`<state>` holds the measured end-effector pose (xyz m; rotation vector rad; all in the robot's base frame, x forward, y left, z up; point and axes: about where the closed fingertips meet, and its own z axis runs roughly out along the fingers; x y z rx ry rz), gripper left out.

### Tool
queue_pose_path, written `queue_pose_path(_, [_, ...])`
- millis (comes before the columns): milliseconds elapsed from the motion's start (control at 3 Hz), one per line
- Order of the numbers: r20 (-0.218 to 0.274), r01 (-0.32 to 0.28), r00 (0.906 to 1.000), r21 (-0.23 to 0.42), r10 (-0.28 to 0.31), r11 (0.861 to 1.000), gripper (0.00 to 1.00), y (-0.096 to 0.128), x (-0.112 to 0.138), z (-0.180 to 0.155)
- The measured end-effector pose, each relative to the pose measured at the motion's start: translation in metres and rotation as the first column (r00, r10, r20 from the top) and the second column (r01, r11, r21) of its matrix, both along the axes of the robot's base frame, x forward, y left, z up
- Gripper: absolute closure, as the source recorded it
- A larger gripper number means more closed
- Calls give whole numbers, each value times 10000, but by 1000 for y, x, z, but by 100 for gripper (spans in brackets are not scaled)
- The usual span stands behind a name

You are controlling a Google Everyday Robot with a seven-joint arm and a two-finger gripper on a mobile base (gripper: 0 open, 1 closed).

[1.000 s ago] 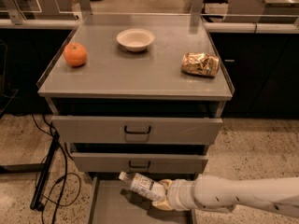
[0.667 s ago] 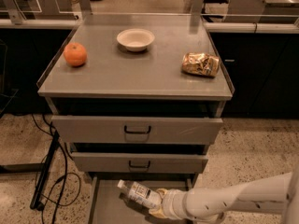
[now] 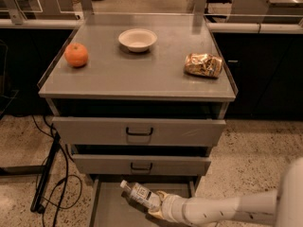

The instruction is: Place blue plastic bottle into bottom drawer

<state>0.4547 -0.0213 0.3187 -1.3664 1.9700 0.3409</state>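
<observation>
grey bottom drawer (image 3: 111, 208) lies open below the bench. hand (image 3: 157, 206) pinches the blue plastic bottle (image 3: 139, 195) over it, cap pointing up-left.

Tool (image 3: 157, 207) with bottle (image 3: 141, 195) over bottom drawer (image 3: 111, 208), below and before two drawer fronts (image 3: 139, 131).

Blue plastic bottle (image 3: 138, 195) tilted in pincer (image 3: 158, 205) over open bottom drawer (image 3: 111, 208).

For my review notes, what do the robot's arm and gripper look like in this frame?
The arm is a smooth off-white tube with ribbed segments near the wrist. The gripper, low over the bottom drawer at the blue plastic bottle, has pale tan jaws. No cables or markings show.
</observation>
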Motion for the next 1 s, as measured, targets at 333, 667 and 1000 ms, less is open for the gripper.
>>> queue_pose_path(333, [841, -246, 9963, 1195, 145, 9925, 100, 2, 23, 1])
queue_pose_path(667, [892, -462, 9956, 2098, 280, 9767, 100, -28, 10, 8])
queue_pose_path(1000, [892, -462, 9956, 2097, 280, 9767, 100, -28, 10, 8])
